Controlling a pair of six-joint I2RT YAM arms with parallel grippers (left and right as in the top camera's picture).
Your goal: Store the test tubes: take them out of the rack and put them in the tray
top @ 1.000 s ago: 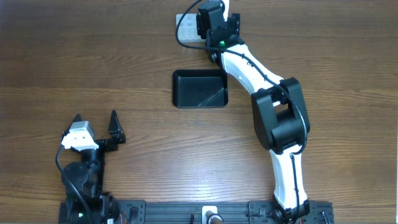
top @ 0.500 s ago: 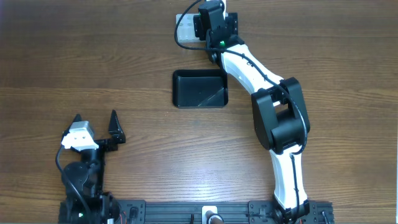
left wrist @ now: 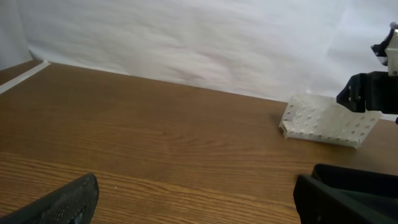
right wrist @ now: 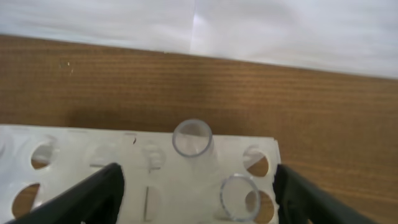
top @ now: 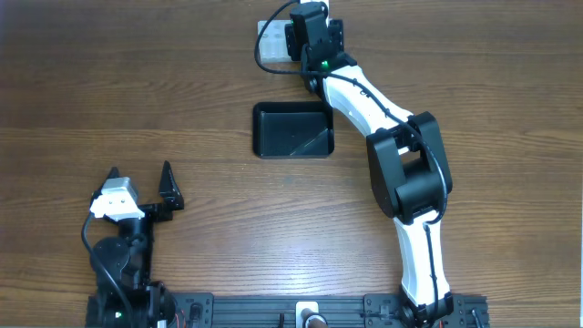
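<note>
The white test tube rack point(top: 272, 46) stands at the far edge of the table, also seen as a white perforated block point(left wrist: 328, 121) in the left wrist view. My right gripper point(top: 308, 27) hovers over the rack, open, its fingers point(right wrist: 87, 198) spread to either side of a clear test tube point(right wrist: 193, 140) standing upright in a hole. A second tube point(right wrist: 237, 196) stands close by in the rack point(right wrist: 74, 155). The black tray point(top: 292, 130) lies just in front of the rack and holds a clear tube point(top: 310, 139). My left gripper point(top: 140, 176) rests open near the table's front left.
The right arm point(top: 401, 173) stretches from the front right across to the rack. Bare wood lies around the tray and on the left half of the table. A white backdrop point(left wrist: 186, 37) rises behind the far edge.
The right gripper has shifted slightly toward the left over the rack. The left arm has not moved.
</note>
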